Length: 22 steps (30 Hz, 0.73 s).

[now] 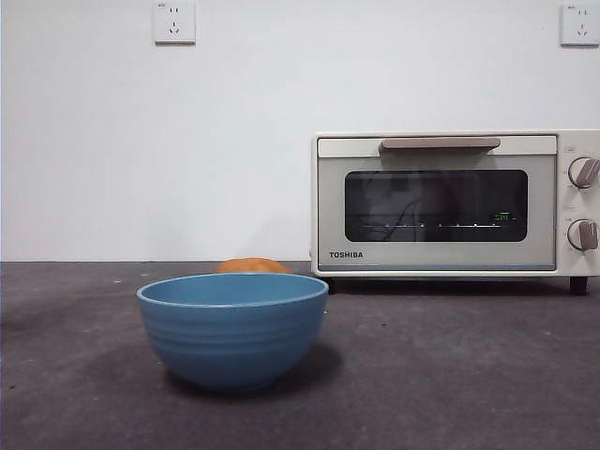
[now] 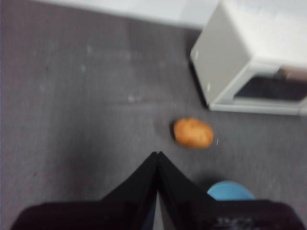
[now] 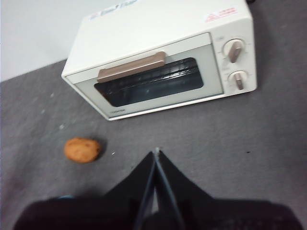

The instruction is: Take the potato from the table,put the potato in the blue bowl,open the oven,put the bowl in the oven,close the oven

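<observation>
The blue bowl (image 1: 232,328) stands empty-looking on the dark table (image 1: 450,375), near the front. Behind it the orange-tan potato (image 1: 251,266) lies on the table, mostly hidden by the bowl's rim; it shows whole in the wrist views (image 2: 193,132) (image 3: 82,149). The cream oven (image 1: 455,202) stands at the back right with its door closed and its beige handle (image 1: 440,143) on top of the door. My left gripper (image 2: 157,154) hangs shut above the table, short of the potato. My right gripper (image 3: 156,152) hangs shut in front of the oven (image 3: 163,62). Neither holds anything.
A white wall with two sockets (image 1: 174,21) runs behind the table. The oven's two knobs (image 1: 583,172) sit on its right side. A sliver of the bowl (image 2: 230,190) shows beside the left gripper.
</observation>
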Each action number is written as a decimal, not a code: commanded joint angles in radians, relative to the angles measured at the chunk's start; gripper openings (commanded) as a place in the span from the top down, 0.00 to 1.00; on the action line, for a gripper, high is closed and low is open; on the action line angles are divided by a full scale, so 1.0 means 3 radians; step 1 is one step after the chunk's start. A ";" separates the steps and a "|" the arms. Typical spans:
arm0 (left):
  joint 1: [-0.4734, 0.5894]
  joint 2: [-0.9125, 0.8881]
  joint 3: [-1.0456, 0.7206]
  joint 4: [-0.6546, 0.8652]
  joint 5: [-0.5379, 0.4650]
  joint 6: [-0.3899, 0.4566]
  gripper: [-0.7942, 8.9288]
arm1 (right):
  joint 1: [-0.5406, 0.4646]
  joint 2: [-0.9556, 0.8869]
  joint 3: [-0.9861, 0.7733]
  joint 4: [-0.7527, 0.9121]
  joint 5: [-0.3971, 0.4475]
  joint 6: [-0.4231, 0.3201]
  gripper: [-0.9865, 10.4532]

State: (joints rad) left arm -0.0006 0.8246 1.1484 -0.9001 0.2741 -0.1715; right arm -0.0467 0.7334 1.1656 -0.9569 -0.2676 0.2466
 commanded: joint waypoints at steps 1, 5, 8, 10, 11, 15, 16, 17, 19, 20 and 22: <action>0.0010 0.0226 0.0178 -0.0169 0.0144 0.0367 0.92 | 0.0003 0.0277 0.0130 -0.0056 -0.0235 -0.0056 0.91; 0.0005 0.0446 0.0198 -0.0186 0.0449 0.0441 0.92 | 0.0031 0.0722 0.0298 -0.0033 -0.0909 -0.0216 0.91; -0.0023 0.0591 0.0198 -0.0280 0.0511 0.0557 0.92 | 0.0189 0.1078 0.0467 -0.0032 -0.1143 -0.0207 0.91; -0.0076 0.0664 0.0198 -0.0370 0.0509 0.0599 0.92 | 0.0347 0.1294 0.0600 -0.0032 -0.1099 -0.0198 0.91; -0.0107 0.0701 0.0198 -0.0417 0.0507 0.0614 0.92 | 0.0440 0.1403 0.0678 -0.0032 -0.1049 -0.0197 0.91; -0.0215 0.0806 0.0198 -0.0495 0.0507 0.0724 0.92 | 0.0874 0.1851 0.1043 -0.0029 -0.0729 -0.0187 0.91; -0.0243 0.0819 0.0198 -0.0493 0.0507 0.0734 0.92 | 0.0987 0.1951 0.1136 -0.0029 -0.0649 -0.0187 0.91; -0.0276 0.0835 0.0198 -0.0492 0.0507 0.0744 0.92 | 0.1125 0.2070 0.1247 -0.0029 -0.0562 -0.0188 0.91; -0.0340 0.0849 0.0198 -0.0495 0.0507 0.0759 0.92 | 0.1368 0.2290 0.1466 -0.0033 -0.0406 -0.0205 0.91; -0.0370 0.0852 0.0198 -0.0495 0.0507 0.0759 0.92 | 0.1483 0.2406 0.1591 -0.0041 -0.0329 -0.0223 0.91; -0.0423 0.0852 0.0198 -0.0492 0.0506 0.0760 0.92 | 0.1665 0.2625 0.1826 -0.0058 -0.0239 -0.0253 0.91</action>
State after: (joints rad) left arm -0.1204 1.0805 1.2083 -1.0477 0.4217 0.0380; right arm 0.4316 1.4952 1.6833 -0.9733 -0.3489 0.1894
